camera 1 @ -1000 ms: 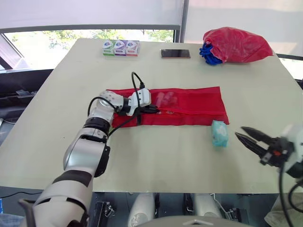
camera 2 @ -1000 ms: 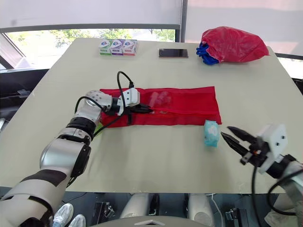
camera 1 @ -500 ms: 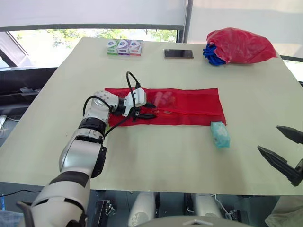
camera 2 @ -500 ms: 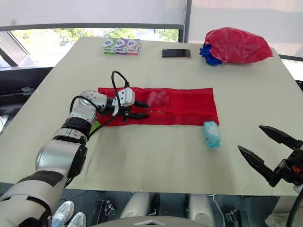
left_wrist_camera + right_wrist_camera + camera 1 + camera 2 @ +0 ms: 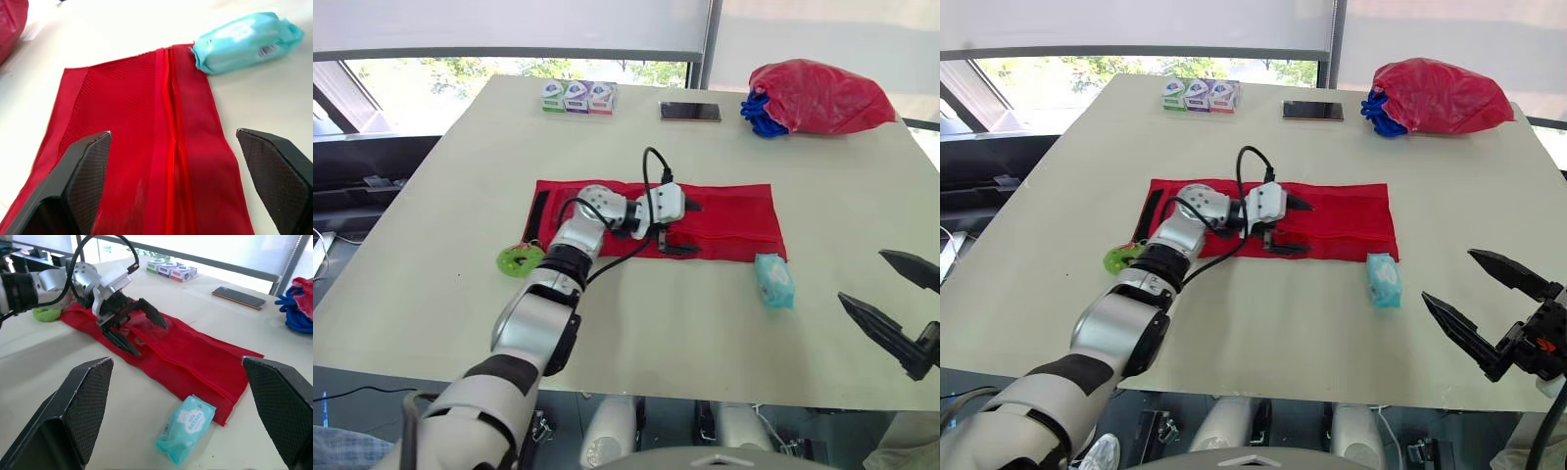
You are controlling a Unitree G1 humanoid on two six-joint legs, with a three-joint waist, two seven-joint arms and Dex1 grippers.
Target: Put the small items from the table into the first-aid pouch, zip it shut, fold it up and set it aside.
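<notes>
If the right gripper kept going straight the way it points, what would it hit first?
The right gripper would probably meet the teal wipes pack first; it lies in line between the open jaws, with the red pouch beyond. The gripper's height is unclear.

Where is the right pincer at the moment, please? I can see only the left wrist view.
Observer: The right pincer hovers open by the near right corner of the table, apart from the wipes pack.
Operator: Thank you. Does anything lie past the other end of the red pouch?
Observer: Yes, a small green item lies on the table by its near left corner.
Operator: And along the far edge?
Observer: Three small boxes and a phone sit there.
</notes>
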